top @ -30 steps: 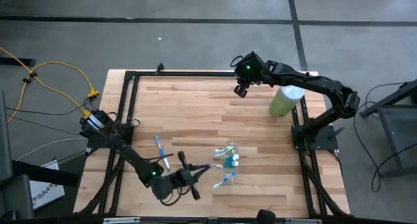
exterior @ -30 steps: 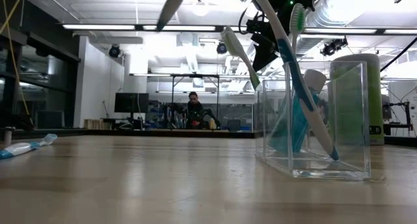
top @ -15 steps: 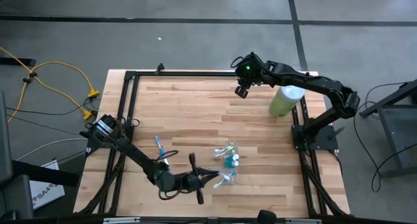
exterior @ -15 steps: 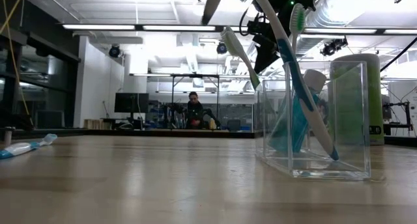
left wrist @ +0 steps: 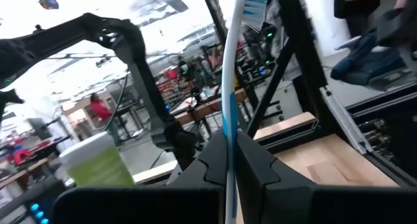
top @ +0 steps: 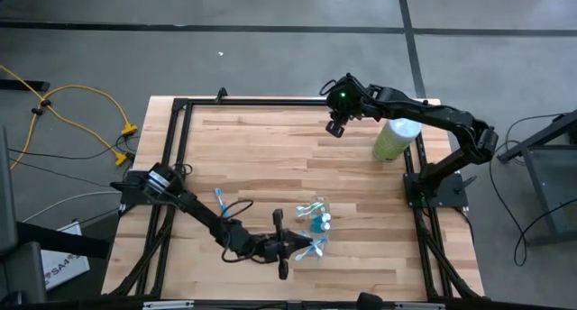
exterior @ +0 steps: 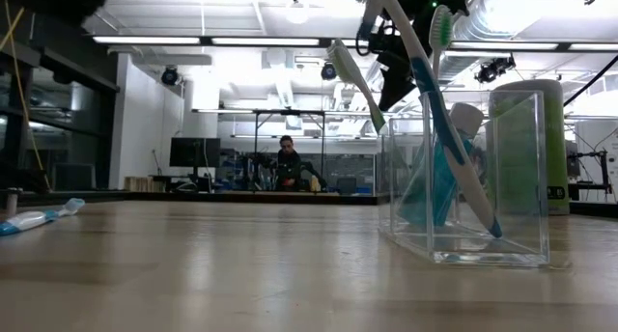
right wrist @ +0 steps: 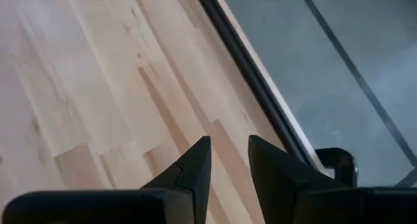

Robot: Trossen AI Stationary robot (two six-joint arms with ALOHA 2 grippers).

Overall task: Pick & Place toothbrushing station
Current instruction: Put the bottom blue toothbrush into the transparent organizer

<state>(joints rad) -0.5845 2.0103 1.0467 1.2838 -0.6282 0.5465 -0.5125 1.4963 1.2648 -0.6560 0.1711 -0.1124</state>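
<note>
Fingers of the left gripper [left wrist: 229, 178] clamped together on the thin white-and-blue toothbrush [left wrist: 232, 94], whose shaft rises straight out between the two dark pads with the blue-bristled head uppermost in the left wrist view. From above, the left gripper [top: 297, 247] is held high over the near part of the light wooden slatted table [top: 261, 157], its tip just beside the toothbrushing station [top: 315, 217]. That station, a small clear rectangular plastic tray, stands upright on the near right of the table; in the low view its clear walls [exterior: 512, 178] hold leaning blue-and-white and green-and-white toothbrushes and a teal container. Another blue toothbrush [top: 222, 207] lies flat on the wood just behind the left arm, apart from the station. Farther back, the tall pale-green cylinder with a white top [top: 394, 139] stands near the table's right edge. Right gripper [top: 334, 125] hangs over the far part of the table, well apart from the station; its fingers [right wrist: 195, 162] stand slightly apart with nothing between them, bare wood below. Beyond the table, a person [exterior: 287, 163] shows in the room behind.
</note>
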